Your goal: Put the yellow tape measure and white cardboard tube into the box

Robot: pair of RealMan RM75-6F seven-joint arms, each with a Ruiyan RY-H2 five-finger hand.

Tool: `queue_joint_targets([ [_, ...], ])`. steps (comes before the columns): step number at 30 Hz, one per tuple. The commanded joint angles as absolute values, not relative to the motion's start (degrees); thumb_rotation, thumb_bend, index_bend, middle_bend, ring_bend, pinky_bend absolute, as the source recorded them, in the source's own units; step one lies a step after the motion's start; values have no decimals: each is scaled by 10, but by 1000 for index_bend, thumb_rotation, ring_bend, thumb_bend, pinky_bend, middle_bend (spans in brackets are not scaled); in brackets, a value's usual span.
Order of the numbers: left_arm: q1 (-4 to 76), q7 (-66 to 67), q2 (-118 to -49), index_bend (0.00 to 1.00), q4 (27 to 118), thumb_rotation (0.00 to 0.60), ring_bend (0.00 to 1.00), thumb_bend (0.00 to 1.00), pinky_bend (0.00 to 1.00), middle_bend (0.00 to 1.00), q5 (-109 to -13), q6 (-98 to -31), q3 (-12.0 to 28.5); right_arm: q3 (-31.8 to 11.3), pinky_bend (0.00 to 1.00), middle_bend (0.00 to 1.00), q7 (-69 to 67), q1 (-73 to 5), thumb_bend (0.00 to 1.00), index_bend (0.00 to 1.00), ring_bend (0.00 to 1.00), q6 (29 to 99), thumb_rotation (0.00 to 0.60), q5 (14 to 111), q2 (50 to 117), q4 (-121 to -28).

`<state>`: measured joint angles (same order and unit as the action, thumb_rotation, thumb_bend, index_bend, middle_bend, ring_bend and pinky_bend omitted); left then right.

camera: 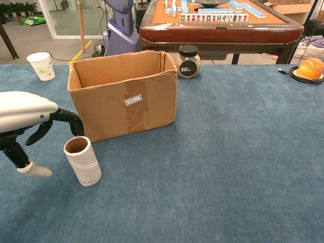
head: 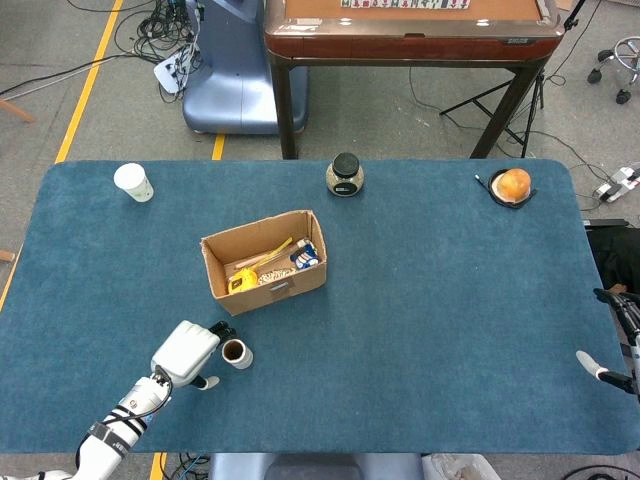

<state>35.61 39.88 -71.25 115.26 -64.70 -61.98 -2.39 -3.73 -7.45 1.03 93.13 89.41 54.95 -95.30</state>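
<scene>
The white cardboard tube [head: 237, 352] [camera: 82, 160] stands upright on the blue table, in front of the open cardboard box [head: 264, 262] [camera: 124, 93]. The yellow tape measure [head: 243, 280] lies inside the box among other small items; the chest view hides it behind the box wall. My left hand [head: 187, 352] [camera: 28, 119] is just left of the tube, holding nothing. Its dark fingers [camera: 68, 117] reach behind the tube's top and its thumb [camera: 34, 170] hangs low to the left. My right hand [head: 622, 312] sits at the table's far right edge, fingers apart and empty.
A paper cup [head: 133, 182] [camera: 41, 65] stands at the back left. A black-lidded jar [head: 345, 175] [camera: 188, 61] sits behind the box. An orange object [head: 513, 186] [camera: 310, 68] rests within a coiled black cable at the back right. A mahjong table [camera: 212, 23] stands beyond.
</scene>
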Motion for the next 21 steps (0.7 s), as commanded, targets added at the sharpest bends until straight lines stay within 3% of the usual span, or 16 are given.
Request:
queue_joint_targets([
  [1,358,403,-719,275,1147,600,664,116,898,269,-637,-618,-22,-37,433,278,-74,10,113,204,191,931,600,894,550,-953],
  [21,379,392,-754,312,1125,600,668,117,901,303,-612,-601,-4,-38,433,279,-71,8,112,204,191,926,600,893,550,-955],
])
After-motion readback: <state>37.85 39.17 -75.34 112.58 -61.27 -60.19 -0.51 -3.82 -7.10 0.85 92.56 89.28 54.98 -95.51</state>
